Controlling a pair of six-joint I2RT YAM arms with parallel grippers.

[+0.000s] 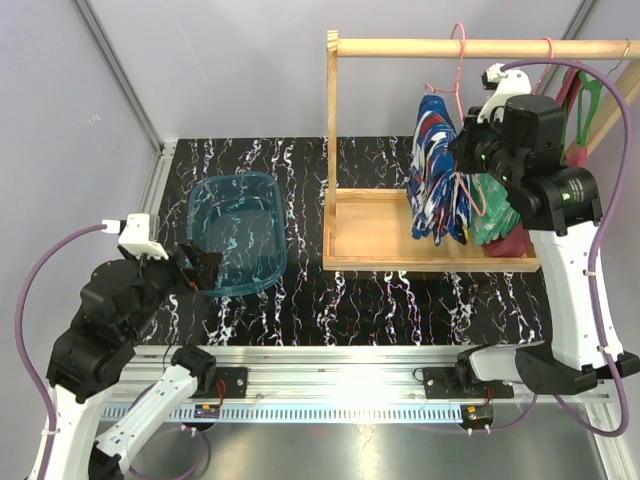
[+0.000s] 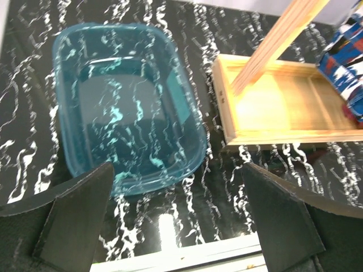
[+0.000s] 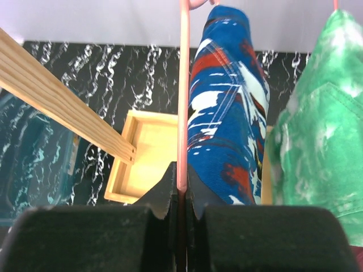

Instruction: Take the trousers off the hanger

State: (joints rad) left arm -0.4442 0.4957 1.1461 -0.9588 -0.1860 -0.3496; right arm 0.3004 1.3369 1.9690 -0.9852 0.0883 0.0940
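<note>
The right gripper (image 3: 181,195) is clenched on the thin pink hanger (image 3: 183,85), whose slim rod rises straight up out of the pinched black jaws in the right wrist view. Just to the right of that rod, brushing it, hang the blue trousers (image 3: 227,113). They are a soft folded length of deep blue cloth splashed with white and red patches and a little yellow, with pale stitched seams curving across it. Beside them, a narrow gap away, hang the green trousers (image 3: 317,130), bright green mottled with cloudy white and crossed by a raised seam. In the top view both garments dangle below the round wooden rail (image 1: 400,47) of a small clothes rack, the hanger's pink hook looped over it. Their lower ends reach down to the shallow wooden tray base (image 1: 370,235). A dark maroon top (image 1: 518,243) shows low behind the green cloth. The right arm stands tall at the rack's right end, its wrist level with the upper half of the blue garment. Well apart on the left, the left gripper (image 2: 178,226) has its two black fingers spread wide and grasps nothing. It hovers at the near rim of a translucent blue plastic tub (image 2: 62,113), which sits on the black table (image 1: 300,300) veined with white, just left of the rack.
</note>
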